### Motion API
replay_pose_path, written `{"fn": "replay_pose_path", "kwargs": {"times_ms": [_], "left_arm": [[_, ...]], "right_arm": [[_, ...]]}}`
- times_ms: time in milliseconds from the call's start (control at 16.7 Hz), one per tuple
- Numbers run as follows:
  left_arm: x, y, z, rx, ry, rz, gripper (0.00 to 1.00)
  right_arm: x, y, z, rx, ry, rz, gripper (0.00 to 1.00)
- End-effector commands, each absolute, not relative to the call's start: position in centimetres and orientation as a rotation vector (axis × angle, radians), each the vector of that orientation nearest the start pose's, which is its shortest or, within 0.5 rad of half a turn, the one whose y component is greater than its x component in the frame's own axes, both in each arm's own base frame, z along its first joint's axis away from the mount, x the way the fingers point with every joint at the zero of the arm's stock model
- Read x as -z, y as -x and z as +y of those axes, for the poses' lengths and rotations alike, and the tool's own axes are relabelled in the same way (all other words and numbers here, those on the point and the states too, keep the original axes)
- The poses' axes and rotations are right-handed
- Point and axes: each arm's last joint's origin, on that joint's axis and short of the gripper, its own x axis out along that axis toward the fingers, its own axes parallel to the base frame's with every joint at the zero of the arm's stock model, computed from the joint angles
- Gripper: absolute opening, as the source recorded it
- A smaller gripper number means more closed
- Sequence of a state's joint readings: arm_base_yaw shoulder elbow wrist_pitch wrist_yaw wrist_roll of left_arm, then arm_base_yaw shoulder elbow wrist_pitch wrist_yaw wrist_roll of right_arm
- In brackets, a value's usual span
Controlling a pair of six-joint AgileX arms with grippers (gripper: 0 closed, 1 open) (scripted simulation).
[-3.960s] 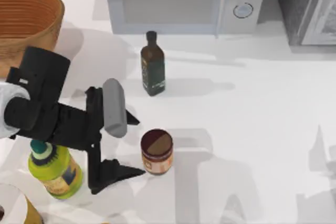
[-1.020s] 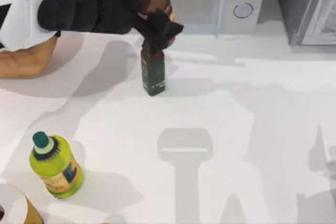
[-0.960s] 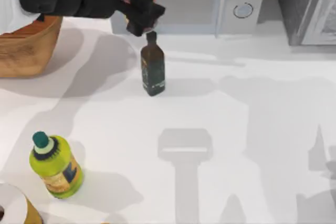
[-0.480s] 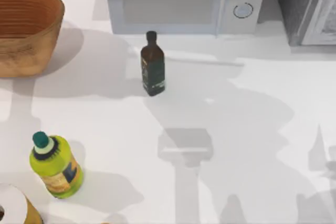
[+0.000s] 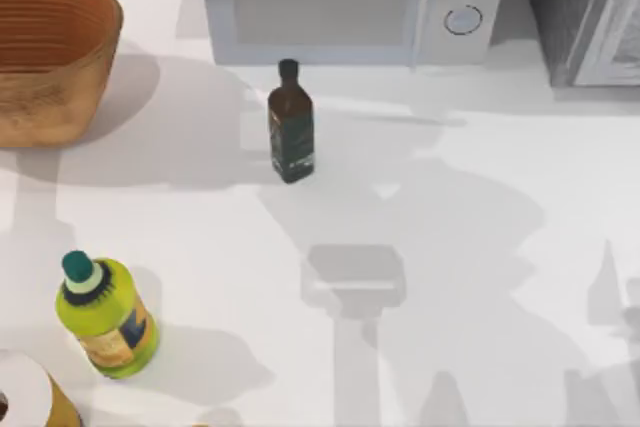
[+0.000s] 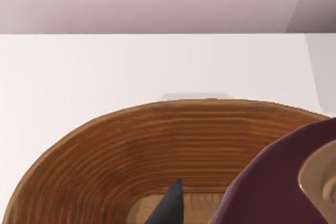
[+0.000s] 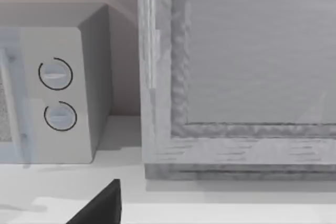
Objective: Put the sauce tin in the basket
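The sauce tin fills a corner of the left wrist view, its dark maroon and tan top close to the camera. My left gripper is shut on it, with one black fingertip beside it. Directly beneath hangs the open bowl of the basket, orange-brown and ribbed. In the top view the basket stands at the table's far left corner.
A dark green bottle stands mid-table in front of the microwave. A yellow-green bottle with a teal cap stands front left. My right gripper is out of the top view, its camera facing the microwave's dials and a grey cabinet.
My left arm lifted the sauce tin off the table, carried it back and to the left past the green bottle, and left the top view. The spot where the tin stood is bare.
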State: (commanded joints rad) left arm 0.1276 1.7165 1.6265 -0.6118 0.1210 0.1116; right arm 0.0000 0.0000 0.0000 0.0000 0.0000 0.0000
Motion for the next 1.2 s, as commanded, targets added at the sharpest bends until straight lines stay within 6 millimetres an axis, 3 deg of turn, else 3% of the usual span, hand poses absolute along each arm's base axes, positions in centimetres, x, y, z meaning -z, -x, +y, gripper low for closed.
{"fn": "replay_pose_path", "kwargs": {"times_ms": [600, 900, 1200], "left_arm": [[-29.2, -41.8, 5.1, 0.017, -0.008, 0.691, 0.00], [-28.9, -42.0, 5.1, 0.017, -0.007, 0.691, 0.00], [-28.9, -42.0, 5.1, 0.017, -0.007, 0.691, 0.38]], "right_arm": [[-16.0, -10.6, -0.1, 0.000, 0.000, 0.000, 1.00], [-16.0, -10.6, -0.1, 0.000, 0.000, 0.000, 1.00], [-16.0, -10.6, -0.1, 0.000, 0.000, 0.000, 1.00]]}}
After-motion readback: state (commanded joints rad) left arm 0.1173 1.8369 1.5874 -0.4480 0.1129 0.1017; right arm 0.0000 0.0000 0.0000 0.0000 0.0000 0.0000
